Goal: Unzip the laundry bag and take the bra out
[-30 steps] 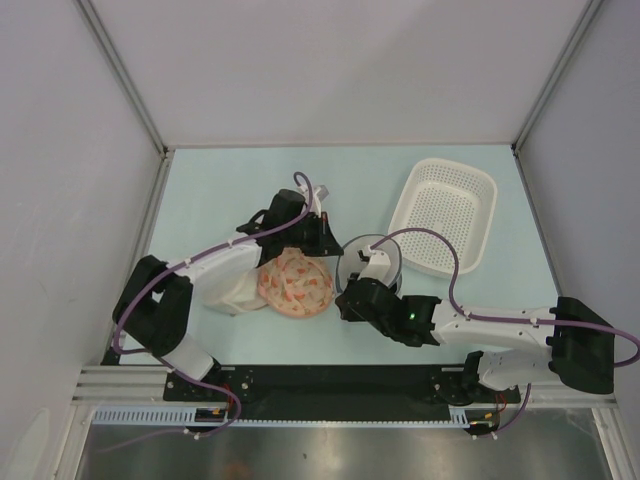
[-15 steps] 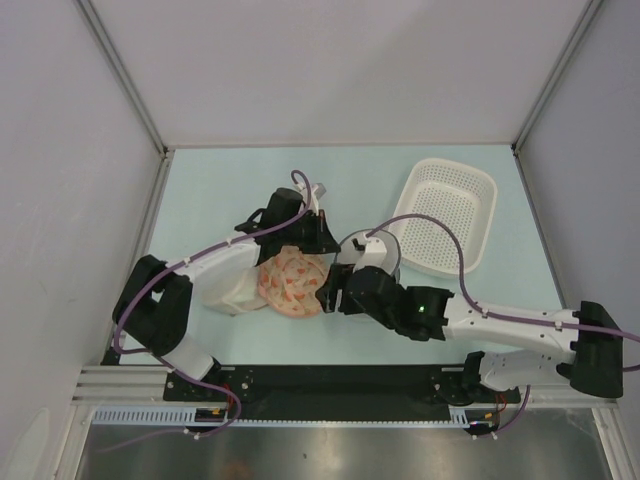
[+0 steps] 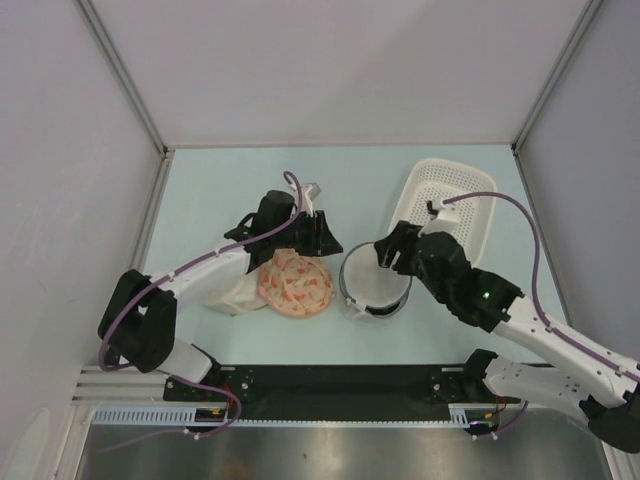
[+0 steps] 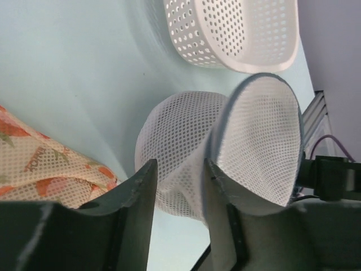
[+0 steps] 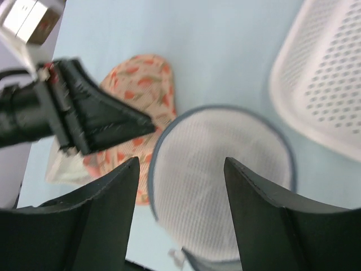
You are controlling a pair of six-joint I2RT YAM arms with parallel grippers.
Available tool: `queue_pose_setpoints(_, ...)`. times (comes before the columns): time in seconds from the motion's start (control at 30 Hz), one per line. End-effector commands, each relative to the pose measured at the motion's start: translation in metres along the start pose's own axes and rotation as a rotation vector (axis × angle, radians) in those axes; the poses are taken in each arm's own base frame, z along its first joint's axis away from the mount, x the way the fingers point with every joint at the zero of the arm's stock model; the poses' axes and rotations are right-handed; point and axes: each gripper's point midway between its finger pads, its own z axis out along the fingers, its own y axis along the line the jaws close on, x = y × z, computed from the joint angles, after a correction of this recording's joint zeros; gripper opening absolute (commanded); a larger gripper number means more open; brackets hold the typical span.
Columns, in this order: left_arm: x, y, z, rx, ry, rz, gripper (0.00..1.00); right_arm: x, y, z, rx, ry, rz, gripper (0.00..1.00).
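Two tools meet at the bag (image 3: 375,281), mid-bench (image 3: 200,190). A floral pad (image 3: 295,284) lies to its left. The left tool (image 3: 330,245) tips against the bag's left rim. Its wrist view shows the fingers (image 4: 138,197), narrowly apart with mesh behind; we cannot tell whether they pinch it. The right tool (image 3: 388,256) hangs over the bag, spread wide. A basket (image 3: 450,185) sits rightmost. Up close, the bag is white mesh, with a navy band ringing its round face.
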Motion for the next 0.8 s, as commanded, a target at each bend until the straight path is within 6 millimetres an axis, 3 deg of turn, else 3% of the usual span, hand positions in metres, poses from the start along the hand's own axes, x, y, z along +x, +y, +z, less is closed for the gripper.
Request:
queue_pose_setpoints(0.0, -0.016, -0.018, -0.017, 0.055, -0.068, 0.042, 0.48, -0.022, -0.035, -0.006, 0.069, -0.059, -0.029, 0.66)
queue_pose_setpoints(0.1, -0.017, -0.023, -0.021, 0.062, -0.067, 0.033, 0.61, -0.021, -0.055, -0.002, 0.097, -0.047, -0.017, 0.65)
queue_pose_setpoints(0.37, -0.025, -0.032, -0.033, 0.067, -0.1, 0.043, 0.64, 0.005, -0.103, 0.008, 0.179, 0.035, 0.035, 0.63)
queue_pose_setpoints(0.5, -0.026, -0.034, -0.037, 0.065, -0.108, 0.048, 0.65, 0.014, -0.112, 0.008, 0.189, 0.063, 0.053, 0.62)
queue_pose_setpoints(0.77, -0.029, -0.033, -0.041, 0.056, -0.119, 0.05, 0.65, 0.031, -0.113, 0.014, 0.155, 0.117, 0.065, 0.57)
